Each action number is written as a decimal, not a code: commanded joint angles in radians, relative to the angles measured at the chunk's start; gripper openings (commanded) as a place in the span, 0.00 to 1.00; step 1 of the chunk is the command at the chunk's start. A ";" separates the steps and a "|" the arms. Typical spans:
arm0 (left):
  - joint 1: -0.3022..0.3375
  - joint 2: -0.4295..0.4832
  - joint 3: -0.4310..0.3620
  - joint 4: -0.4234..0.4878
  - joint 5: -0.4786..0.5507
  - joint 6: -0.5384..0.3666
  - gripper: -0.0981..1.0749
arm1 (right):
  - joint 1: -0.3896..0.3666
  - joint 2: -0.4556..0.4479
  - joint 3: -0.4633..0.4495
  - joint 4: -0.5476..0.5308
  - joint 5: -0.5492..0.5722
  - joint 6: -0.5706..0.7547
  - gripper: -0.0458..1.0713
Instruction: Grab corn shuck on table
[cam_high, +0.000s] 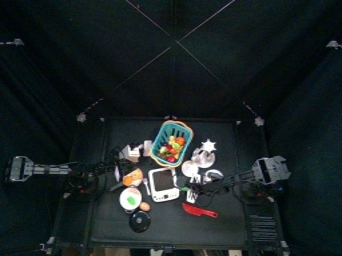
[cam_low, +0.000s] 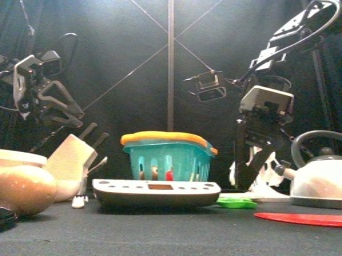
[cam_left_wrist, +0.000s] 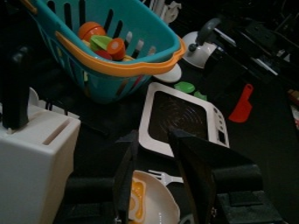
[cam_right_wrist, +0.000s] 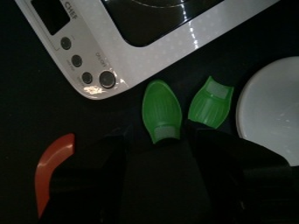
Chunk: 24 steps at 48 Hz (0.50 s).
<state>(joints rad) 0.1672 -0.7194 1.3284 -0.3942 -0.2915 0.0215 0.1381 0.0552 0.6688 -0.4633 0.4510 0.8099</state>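
Two green corn shuck pieces (cam_right_wrist: 162, 109) lie on the black table (cam_high: 227, 135) between the white toy stove and a white plate (cam_right_wrist: 274, 96). In the front view the shuck (cam_low: 238, 201) shows as a low green shape right of the stove (cam_low: 154, 192). My right gripper (cam_right_wrist: 176, 162) hangs open just above the shuck with nothing in it; from the front it (cam_low: 257, 172) stands behind and above the shuck. The left gripper (cam_left_wrist: 163, 153) rests at the table's left side, over a small dish near the stove (cam_left_wrist: 181, 114).
A teal basket (cam_low: 167, 158) of toy food stands behind the stove. A white kettle (cam_low: 317, 170) is at the right, a red utensil (cam_right_wrist: 52, 166) lies near the shuck, and a white knife block (cam_left_wrist: 35, 166) and brown egg (cam_low: 24, 185) are at the left.
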 joint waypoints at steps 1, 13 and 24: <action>0.002 0.002 -0.011 0.002 -0.005 0.002 0.72 | -0.005 -0.002 -0.011 -0.003 -0.017 -0.003 0.80; 0.003 0.002 -0.003 0.000 -0.003 0.000 0.72 | -0.018 0.046 -0.011 -0.003 -0.043 0.000 0.80; 0.003 0.002 -0.003 0.000 -0.002 0.000 0.72 | -0.017 0.061 -0.012 0.003 -0.046 0.000 0.80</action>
<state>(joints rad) 0.1687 -0.7194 1.3361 -0.3958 -0.2915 0.0215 0.1243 0.1243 0.6673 -0.4633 0.4080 0.8099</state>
